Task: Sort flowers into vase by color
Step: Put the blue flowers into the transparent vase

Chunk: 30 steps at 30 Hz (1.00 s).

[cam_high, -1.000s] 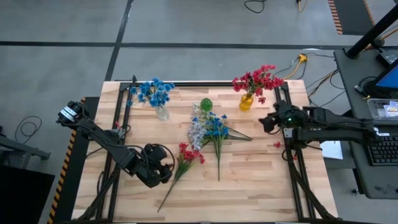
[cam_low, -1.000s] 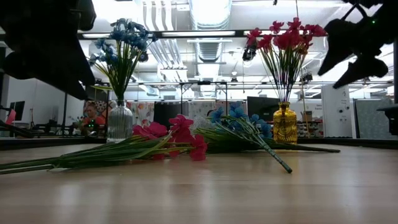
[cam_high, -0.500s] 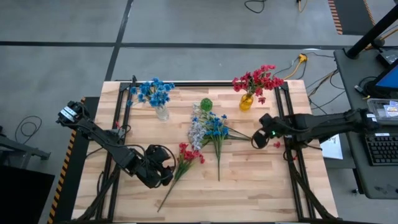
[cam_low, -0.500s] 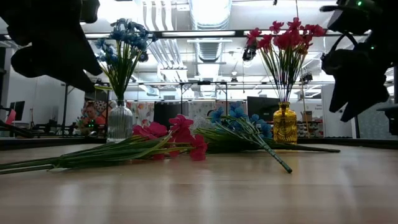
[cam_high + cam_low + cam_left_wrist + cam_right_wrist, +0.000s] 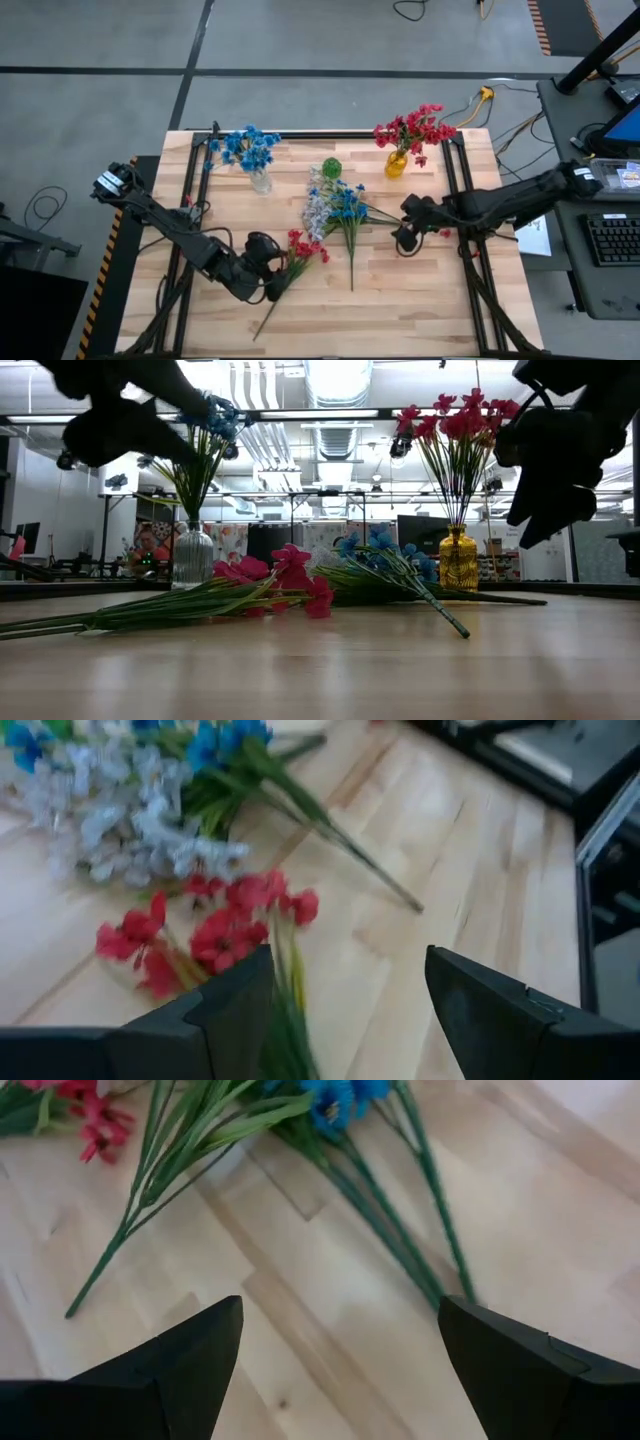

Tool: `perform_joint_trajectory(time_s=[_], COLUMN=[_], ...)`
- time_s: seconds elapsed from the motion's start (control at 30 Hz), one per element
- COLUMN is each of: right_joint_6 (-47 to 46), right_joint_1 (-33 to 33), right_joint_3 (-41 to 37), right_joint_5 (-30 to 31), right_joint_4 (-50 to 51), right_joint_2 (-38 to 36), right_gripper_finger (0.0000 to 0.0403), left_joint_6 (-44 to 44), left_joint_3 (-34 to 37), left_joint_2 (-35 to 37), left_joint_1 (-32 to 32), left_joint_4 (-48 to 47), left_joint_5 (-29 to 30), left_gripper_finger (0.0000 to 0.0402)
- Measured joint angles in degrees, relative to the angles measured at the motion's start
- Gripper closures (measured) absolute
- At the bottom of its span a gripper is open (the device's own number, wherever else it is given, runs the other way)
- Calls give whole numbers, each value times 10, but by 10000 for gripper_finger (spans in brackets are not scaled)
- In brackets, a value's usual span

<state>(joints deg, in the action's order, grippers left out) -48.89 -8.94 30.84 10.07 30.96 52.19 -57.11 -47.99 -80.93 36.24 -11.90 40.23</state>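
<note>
Left hand (image 5: 270, 281) spread apart, empty, poised over red flowers (image 5: 300, 250) lying diagonally on tabletop (image 5: 400, 300), blossoms ahead. Right hand (image 5: 400, 240) wide apart, empty, above blue flowers' (image 5: 347, 205) stems.

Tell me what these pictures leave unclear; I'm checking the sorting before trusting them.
- Green vase: contents too small in the high view; hidden in the low view behind the loose flowers.
- Red spray: its stem is cut off behind the left pincer in the left wrist view.
- White spray: stem buried under the blue sprays in the high view.
- Right pincer: only a silhouette in the low view.
</note>
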Motion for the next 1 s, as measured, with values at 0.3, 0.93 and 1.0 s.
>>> perform_joint_trajectory(time_s=[0.3, 0.93, 1.0], right_joint_6=[-86, -195, -191], right_joint_1=[-81, -210, -210], right_joint_3=[3, 7, 7], right_joint_5=[0, 0, -1], right_joint_4=[5, 6, 9], right_joint_2=[40, 64, 64], right_gripper_finger=[76, 76, 76], left_joint_6=[38, -29, -30], left_joint_3=[-1, -314, -351], left_joint_2=[-81, -370, -391], left_joint_1=[-13, -101, -116], left_joint_4=[165, 36, -2], left_joint_5=[43, 33, 16], left_gripper_finger=[154, 154, 154])
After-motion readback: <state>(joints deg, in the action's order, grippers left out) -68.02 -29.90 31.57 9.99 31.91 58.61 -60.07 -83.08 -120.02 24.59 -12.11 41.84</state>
